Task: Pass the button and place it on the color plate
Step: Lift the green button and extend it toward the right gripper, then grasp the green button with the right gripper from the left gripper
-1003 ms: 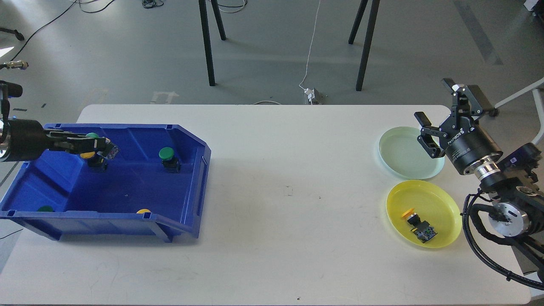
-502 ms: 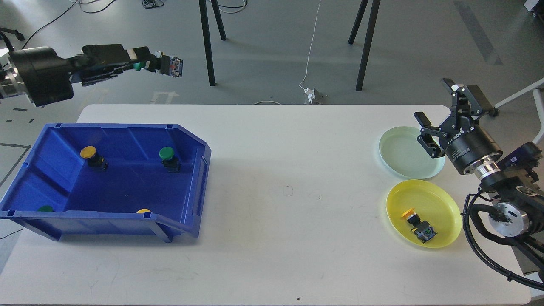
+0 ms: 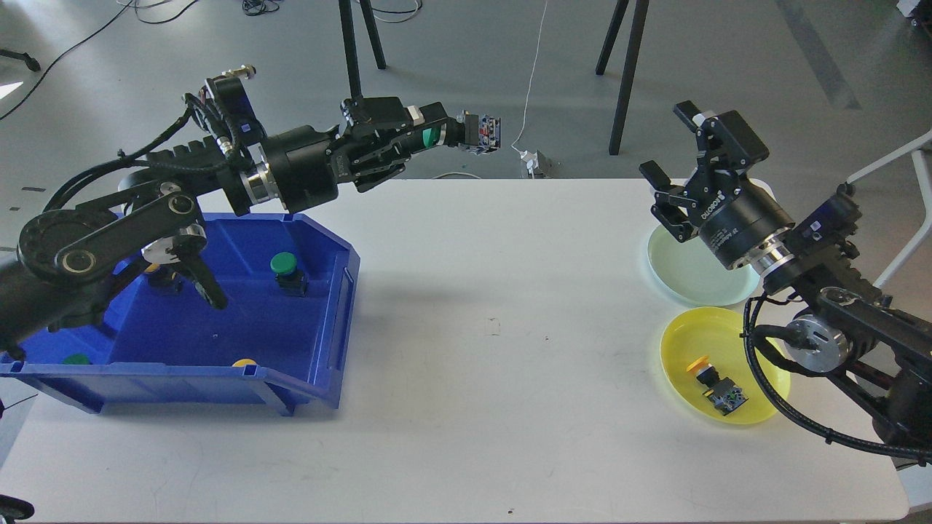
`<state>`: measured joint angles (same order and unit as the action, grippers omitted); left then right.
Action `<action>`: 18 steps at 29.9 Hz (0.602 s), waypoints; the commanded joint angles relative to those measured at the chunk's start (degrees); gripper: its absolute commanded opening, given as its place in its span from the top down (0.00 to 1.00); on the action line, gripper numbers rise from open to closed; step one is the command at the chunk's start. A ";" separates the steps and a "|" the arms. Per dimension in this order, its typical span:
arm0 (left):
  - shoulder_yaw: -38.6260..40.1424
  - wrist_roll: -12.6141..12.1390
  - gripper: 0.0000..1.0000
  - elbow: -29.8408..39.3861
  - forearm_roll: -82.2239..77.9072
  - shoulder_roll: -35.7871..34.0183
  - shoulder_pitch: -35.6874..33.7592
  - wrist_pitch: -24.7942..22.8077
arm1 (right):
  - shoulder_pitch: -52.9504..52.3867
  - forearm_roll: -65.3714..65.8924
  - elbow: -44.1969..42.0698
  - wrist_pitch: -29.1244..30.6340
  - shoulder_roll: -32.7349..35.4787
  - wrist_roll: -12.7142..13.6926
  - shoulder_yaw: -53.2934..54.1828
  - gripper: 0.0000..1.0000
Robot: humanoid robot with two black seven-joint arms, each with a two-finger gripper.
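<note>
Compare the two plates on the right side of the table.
The yellow plate is bright yellow and sits nearer; the pale green plate is washed-out green and farther back. The yellow plate holds a yellow button; the pale green plate shows nothing on its visible part. Both are oval, shallow, and partly covered by the right arm.

Illumination bright, even, diffuse; daylight-type, cool white balance. White table (image 3: pixel 495 407) well exposed, not clipped. Soft shadow on the table just right of the blue bin (image 3: pixel 320 313), below the left gripper (image 3: pixel 426 135), so the light falls from the left and above. Bin casts a narrow dark shadow along its front foot. Faint shadow under the right gripper (image 3: pixel 681 193) across the pale green plate (image 3: pixel 692 280). Yellow plate (image 3: pixel 717 338) shows a mild glow on its rim, no hard glare. Small bright patch on the floor at the far left edge. Focus sharp throughout; no motion blur on either arm. Slight wide-angle stretch at the corners.
</note>
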<state>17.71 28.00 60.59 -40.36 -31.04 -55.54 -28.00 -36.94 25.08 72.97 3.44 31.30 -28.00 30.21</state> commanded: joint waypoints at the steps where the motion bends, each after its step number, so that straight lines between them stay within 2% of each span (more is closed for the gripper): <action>1: 0.04 0.00 0.84 -0.21 1.08 0.02 0.17 0.00 | -4.01 0.06 -2.92 -0.19 -5.35 0.00 -3.84 0.03; 11: 0.04 0.00 0.84 -0.56 2.66 0.19 0.17 0.00 | -10.86 0.24 -10.39 -0.28 -15.99 0.00 -4.20 0.03; 18: 0.04 0.00 0.84 -1.35 4.06 0.28 0.17 0.00 | -12.63 4.46 -14.08 -0.98 -21.45 0.00 -8.15 0.03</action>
<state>17.77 28.00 59.37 -36.63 -30.77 -55.37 -28.00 -49.31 28.78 59.79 2.57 11.74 -28.00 22.98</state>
